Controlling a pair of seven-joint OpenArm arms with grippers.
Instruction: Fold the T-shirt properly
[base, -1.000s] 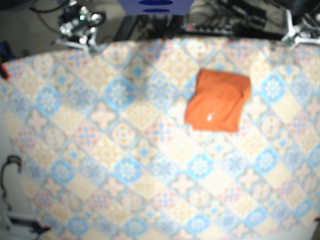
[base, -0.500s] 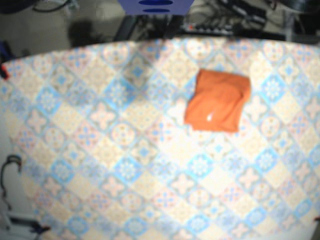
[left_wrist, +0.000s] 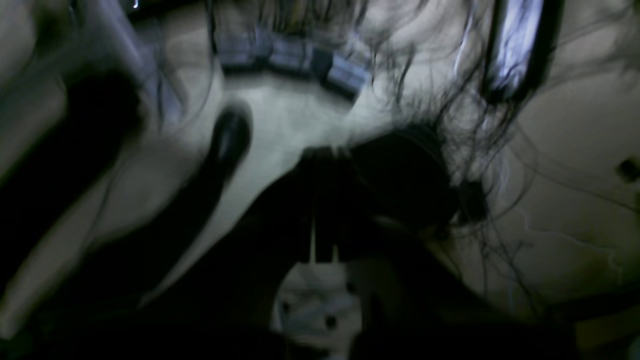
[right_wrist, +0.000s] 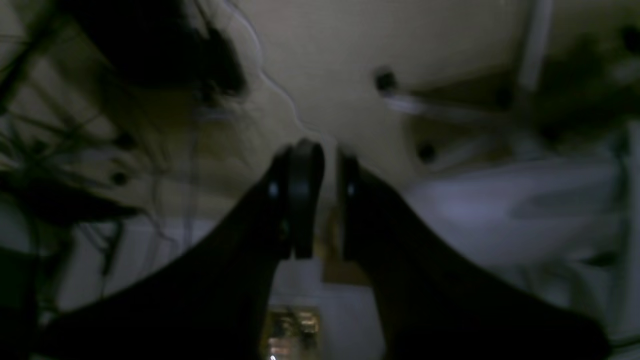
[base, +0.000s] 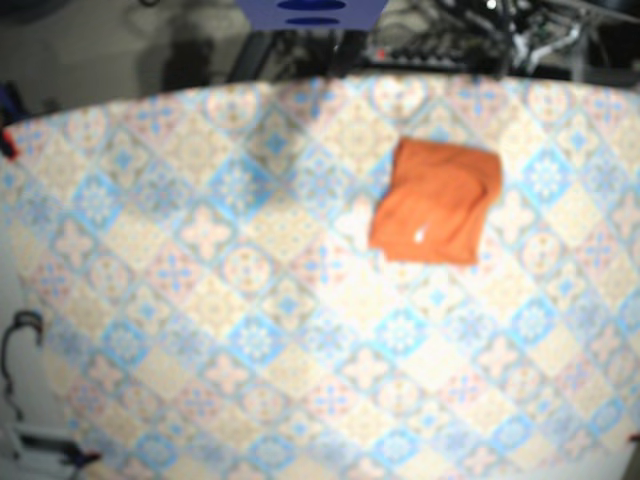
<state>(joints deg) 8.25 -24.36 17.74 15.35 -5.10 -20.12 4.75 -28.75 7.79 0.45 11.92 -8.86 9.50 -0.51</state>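
Note:
The orange T-shirt (base: 437, 213) lies folded into a compact rectangle on the patterned tablecloth (base: 250, 300), right of centre toward the far side. A small white mark shows on its near part. Neither gripper is over the table. A blurred piece of the left arm (base: 545, 35) shows beyond the far right edge. In the left wrist view my left gripper (left_wrist: 322, 165) is dark and blurred, its fingers together, pointing at floor and cables. In the right wrist view my right gripper (right_wrist: 325, 160) has only a thin slit between its fingers (right_wrist: 300, 175) and holds nothing.
Cables and dark equipment (base: 440, 40) lie beyond the table's far edge. A blue object (base: 310, 12) sits at the top centre. Tangled wires (left_wrist: 450, 100) fill the left wrist view. A black cable loop (base: 20, 340) hangs at the near left.
Both arms have drawn back from the table's far corners. The arm at the far left has left the base view. The folded shirt has not moved.

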